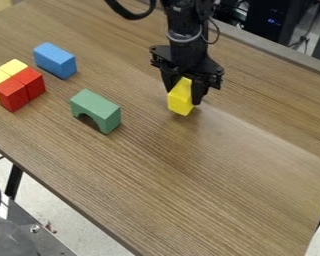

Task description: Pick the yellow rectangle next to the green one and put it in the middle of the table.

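My gripper [183, 96] hangs down over the upper middle of the wooden table [209, 185], shut on a yellow rectangular block [180, 101]. The block's lower part sticks out below the fingers; whether it touches the tabletop I cannot tell. To the left and slightly lower lies a green arch-shaped block [98, 109], apart from the yellow one.
A blue block [55, 60] lies at the upper left. Left of the green arch, red blocks [21, 89] and yellow blocks [6, 74] sit together near the table's left edge. Black equipment [275, 20] stands beyond the far edge.
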